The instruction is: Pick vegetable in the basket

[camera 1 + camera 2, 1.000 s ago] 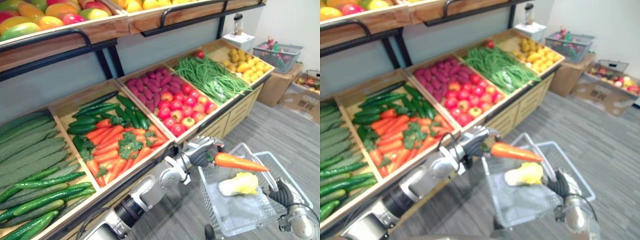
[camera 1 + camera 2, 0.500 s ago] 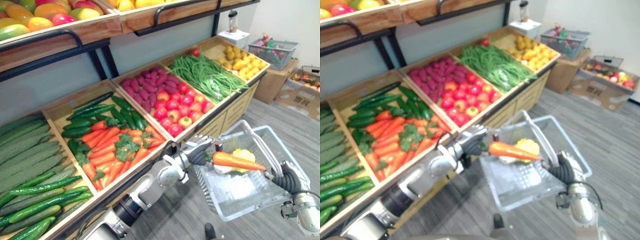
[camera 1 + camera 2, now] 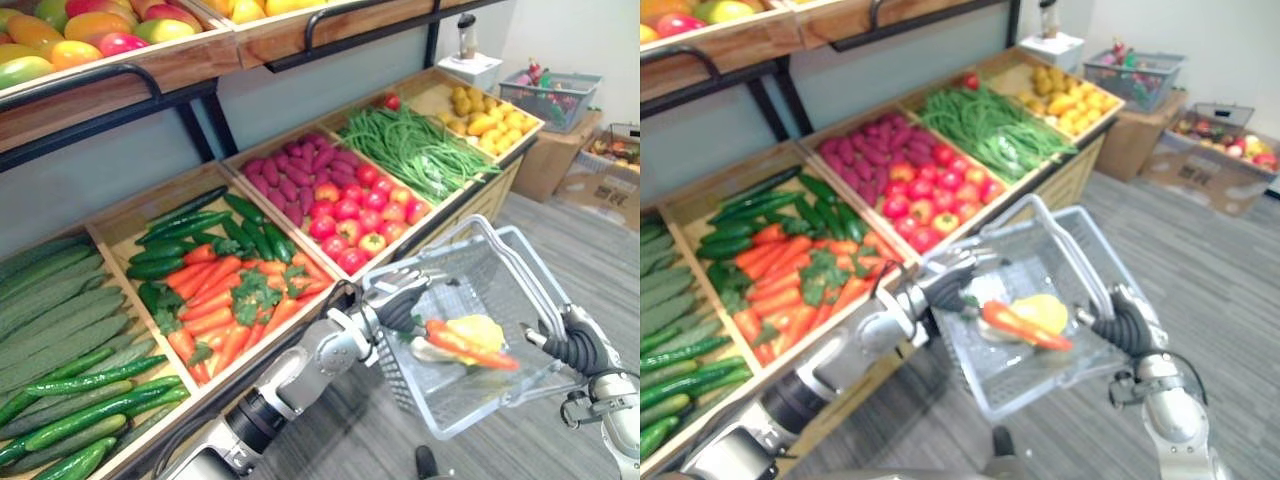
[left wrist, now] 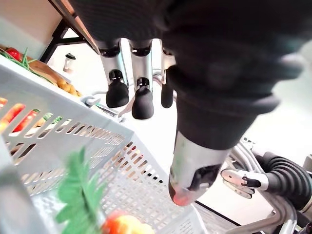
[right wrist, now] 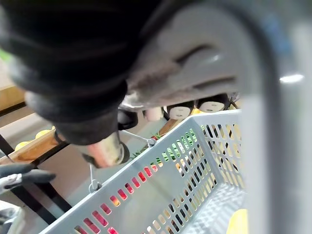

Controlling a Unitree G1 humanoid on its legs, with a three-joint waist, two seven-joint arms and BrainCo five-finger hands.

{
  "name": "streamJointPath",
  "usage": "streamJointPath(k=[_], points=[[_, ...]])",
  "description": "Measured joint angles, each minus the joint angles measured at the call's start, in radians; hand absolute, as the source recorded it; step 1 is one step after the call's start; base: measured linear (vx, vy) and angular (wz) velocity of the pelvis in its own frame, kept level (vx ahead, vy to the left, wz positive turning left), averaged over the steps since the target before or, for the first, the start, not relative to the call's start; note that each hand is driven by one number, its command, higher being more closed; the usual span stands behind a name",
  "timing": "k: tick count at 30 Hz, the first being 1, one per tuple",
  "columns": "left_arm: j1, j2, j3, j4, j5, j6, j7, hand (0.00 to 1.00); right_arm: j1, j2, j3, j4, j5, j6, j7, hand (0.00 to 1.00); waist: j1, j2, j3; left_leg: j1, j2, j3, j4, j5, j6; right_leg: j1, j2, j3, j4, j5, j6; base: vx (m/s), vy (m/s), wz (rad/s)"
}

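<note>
Just leaving the left hand over the basket (image 3: 400,370), the carrot (image 3: 470,347) points slantwise, a smooth orange taper with a frilly green top, above a pale yellow leafy vegetable (image 3: 478,330). The basket is grey plastic, its walls and floor pierced with rows of small slots, and a thin wire handle (image 3: 523,275) arches above it. It hangs tipped, its open mouth turned toward the wooden produce shelf (image 3: 415,235).

The left hand (image 3: 400,300) sits at the basket's near rim; its wrist view shows the silver fingers (image 4: 139,100) straight and side by side, the thumb apart, letting the carrot go. The right hand (image 3: 578,345) is on the far side, fingers curled round the handle, carrying the basket off the floor.

Half a second ago the carrot was pinched in the left hand above the basket's edge. Now it is just being let go over the contents and that hand is opening. The basket has also tilted more steeply toward the left hand.

Counted: one basket, one carrot going into it, one yellow vegetable beneath, two hands.
</note>
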Motion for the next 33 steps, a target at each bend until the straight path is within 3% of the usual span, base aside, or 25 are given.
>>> streamJointPath(k=[14,19,23,27,30,33], points=[[0.006,-0.001,0.04,-0.024,0.005,0.001,-0.016,0.0,0.006,0.004,0.0,0.002,-0.003,0.0,0.01,1.0,-0.001,0.009,0.027,0.002,0.0,-0.003,0.0,-0.001,0.0,0.003,-0.001,-0.003,0.0,-0.003,0.003,0.0,0.0,0.0],[0.066,0.008,0.128,-0.192,-0.028,-0.001,-0.004,0.0,-0.014,0.015,-0.002,0.175,-0.023,-0.016,0.003,1.0,0.0,0.01,0.03,0.002,0.001,-0.015,0.0,-0.001,0.001,0.013,-0.001,-0.012,-0.001,-0.003,0.001,0.0,-0.001,0.07],[0.233,0.042,0.325,-0.459,-0.188,-0.046,0.055,0.0,-0.019,0.095,-0.06,0.403,-0.095,0.016,-0.023,1.0,0.005,0.012,0.031,0.009,0.003,-0.04,0.0,-0.001,0.001,0.036,-0.003,-0.038,-0.002,-0.012,-0.002,0.02,-0.015,0.16],[0.349,0.033,0.495,-0.54,-0.336,-0.069,0.14,0.0,-0.032,0.144,-0.125,0.573,-0.129,0.052,-0.096,1.0,0.01,0.012,0.036,0.023,0.004,-0.063,0.0,-0.001,0.001,0.064,-0.007,-0.061,0.0,-0.023,-0.004,0.0,-0.012,0.16],[0.406,-0.035,0.676,-0.569,-0.435,-0.093,0.239,0.0,-0.045,0.176,-0.182,0.693,-0.129,0.069,-0.153,1.0,0.03,0.017,0.038,0.022,0.002,-0.068,0.0,-0.005,-0.003,0.066,-0.011,-0.071,0.001,-0.025,-0.003,-0.01,-0.012,0.07],[0.441,-0.114,0.779,-0.573,-0.444,-0.101,0.33,0.0,-0.063,0.197,-0.209,0.76,-0.129,0.09,-0.185,1.0,0.034,0.021,0.038,0.019,0.002,-0.085,0.0,-0.001,0.002,0.073,-0.013,-0.087,0.0,-0.026,-0.006,-0.01,-0.016,0.14]])
